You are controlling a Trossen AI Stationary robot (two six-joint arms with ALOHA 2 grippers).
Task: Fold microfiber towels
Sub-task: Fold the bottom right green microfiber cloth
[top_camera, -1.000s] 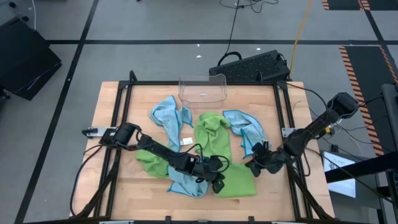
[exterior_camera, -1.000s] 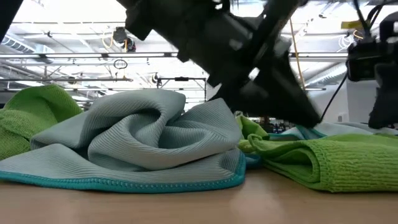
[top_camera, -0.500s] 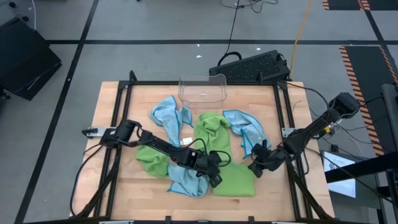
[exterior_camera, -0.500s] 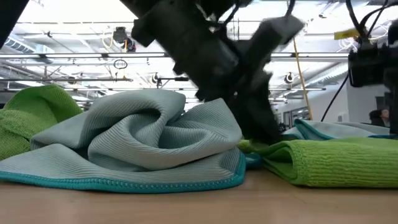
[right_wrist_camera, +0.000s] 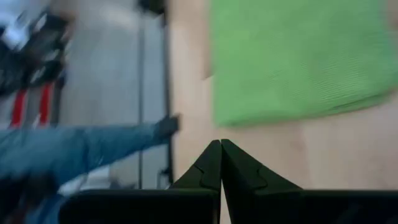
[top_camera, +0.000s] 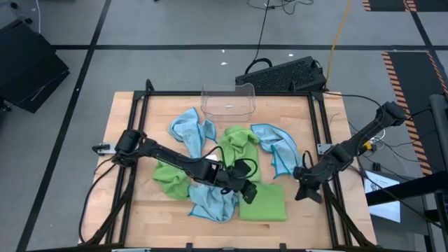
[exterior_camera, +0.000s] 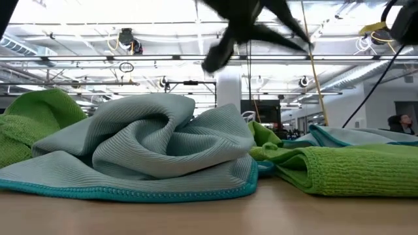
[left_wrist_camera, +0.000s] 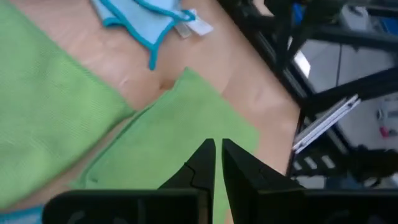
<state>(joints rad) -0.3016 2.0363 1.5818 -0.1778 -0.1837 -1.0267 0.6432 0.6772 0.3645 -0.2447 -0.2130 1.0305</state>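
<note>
My left gripper (top_camera: pixel 246 192) hides part of the folded green towel (top_camera: pixel 264 201) at table five o'clock, jaws clenched, empty. Right gripper (top_camera: pixel 309 192) at four o'clock, jaws clenched. Other microfiber towels (top_camera: pixel 199 136) lie crumpled mid-table.

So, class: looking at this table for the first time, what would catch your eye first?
The jumble of lime green and light blue microfiber towels mid-table stands out, with one green towel lying flat near the front edge. The left gripper sits shut beside it, and a clear plastic bin stands at the back.
</note>
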